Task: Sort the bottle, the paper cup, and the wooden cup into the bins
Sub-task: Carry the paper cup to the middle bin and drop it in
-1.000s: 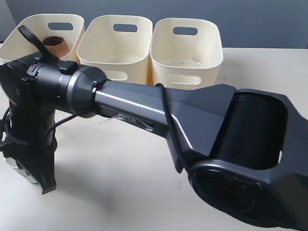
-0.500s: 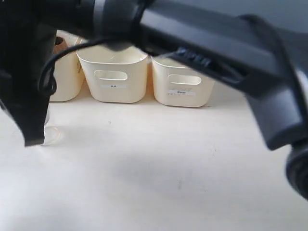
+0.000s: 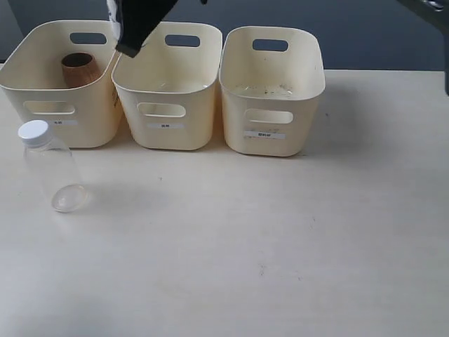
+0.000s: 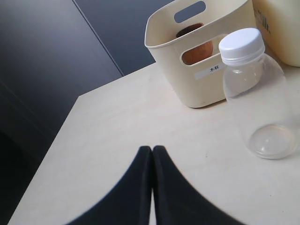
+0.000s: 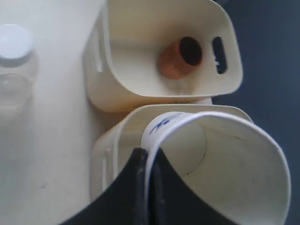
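At top edge, exterior view: right gripper (image 3: 133, 31) is cut off, only its dark tip showing above the left bin (image 3: 59, 105) and middle bin (image 3: 168, 98); any cup in it is hidden there.
Right arm: a dark sliver at the upper right corner, otherwise out of frame.
Right tool: fingers (image 5: 140, 187) pinched onto the rim of the paper cup (image 5: 220, 164), held over the middle bin.
Left tool: left gripper (image 4: 152, 154) with its tips pressed together, holding nothing, low over the table (image 4: 140, 117).
Writing: small white labels on each bin front, characters too small to read; blue print on the paper cup, illegible.
Wooden cup (image 3: 78, 69): inside the left bin.
Bottle (image 3: 52, 168): upright on the table, just before the left bin.
Right bin (image 3: 273, 91): contents unclear.
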Robot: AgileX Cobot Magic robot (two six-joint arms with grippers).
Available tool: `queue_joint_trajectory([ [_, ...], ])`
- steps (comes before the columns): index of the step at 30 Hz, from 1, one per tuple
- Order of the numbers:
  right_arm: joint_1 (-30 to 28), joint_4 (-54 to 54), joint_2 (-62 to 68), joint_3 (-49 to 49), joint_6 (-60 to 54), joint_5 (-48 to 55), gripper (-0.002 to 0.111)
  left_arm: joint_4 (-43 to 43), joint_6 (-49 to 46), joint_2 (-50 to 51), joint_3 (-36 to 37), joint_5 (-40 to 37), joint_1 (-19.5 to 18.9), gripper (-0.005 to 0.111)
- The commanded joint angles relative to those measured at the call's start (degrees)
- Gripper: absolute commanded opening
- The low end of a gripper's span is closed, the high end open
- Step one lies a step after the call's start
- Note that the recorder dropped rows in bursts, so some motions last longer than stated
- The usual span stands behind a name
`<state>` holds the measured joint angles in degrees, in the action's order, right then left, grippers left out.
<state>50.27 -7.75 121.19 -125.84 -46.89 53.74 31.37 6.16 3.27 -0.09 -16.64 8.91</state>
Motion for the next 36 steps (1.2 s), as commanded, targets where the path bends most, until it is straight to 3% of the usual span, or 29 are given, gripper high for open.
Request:
queue_joint_trajectory([
  [1, -5.3, -5.3, 4.5, -0.1, 0.7, -8.7, 0.0, -0.2, 0.1, -0.2, 0.1, 0.1, 0.3, 0.0],
  [7, -9.3, -6.7, 9.5, -0.1, 2.0, -9.8, 0.0, -0.2, 0.1, -0.2, 0.1, 0.1, 0.3, 0.0],
  [14, -9.8, -7.3, 12.3, -0.1, 2.0, -10.6, 0.001, -0.2, 0.1, -0.2, 0.1, 0.1, 0.3, 0.0],
  [16, -9.8, -7.4, 12.7, -0.1, 2.2, -10.6, 0.006, -0.2, 0.1, -0.2, 0.1, 0.1, 0.3, 0.0],
  [21, -9.8, -7.0, 13.4, -0.1, 4.4, -10.6, 0.03, -0.2, 0.1, -0.2, 0.1, 0.1, 0.3, 0.0],
  [31, -9.4, -8.9, 12.0, -0.1, 4.7, -11.1, 0.033, -0.2, 0.1, -0.2, 0.1, 0.1, 0.3, 0.0],
  [36, -7.5, -15.2, 9.3, -0.1, -1.8, -10.1, 0.034, -0.2, 0.1, -0.2, 0.1, 0.1, 0.3, 0.0],
])
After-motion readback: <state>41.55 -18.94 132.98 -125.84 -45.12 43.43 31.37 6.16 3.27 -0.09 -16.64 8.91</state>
